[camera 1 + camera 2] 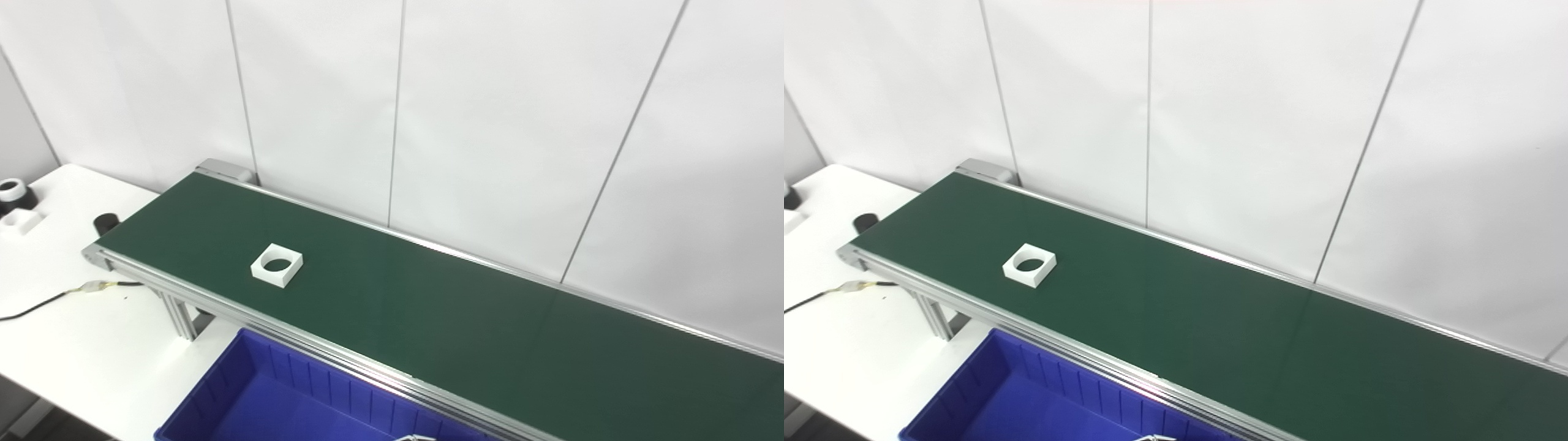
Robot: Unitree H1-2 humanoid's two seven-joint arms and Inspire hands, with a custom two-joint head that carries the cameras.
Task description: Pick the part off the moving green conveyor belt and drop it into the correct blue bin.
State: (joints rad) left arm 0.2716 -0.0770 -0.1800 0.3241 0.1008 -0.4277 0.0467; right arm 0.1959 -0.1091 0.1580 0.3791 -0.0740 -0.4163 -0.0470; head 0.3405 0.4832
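Part: white square block w/ round hole (277,264), lying flat on green belt (465,318), near belt's left end, closer to near rail.
Bin: blue bin (257,392) below belt's near rail, on white tabletop (73,331).
Hands: only a gripper tip in view, at bottom edge; can't tell open or closed.
Far left: black cable (37,306) on tabletop; small white & black pieces (17,211) at edge.
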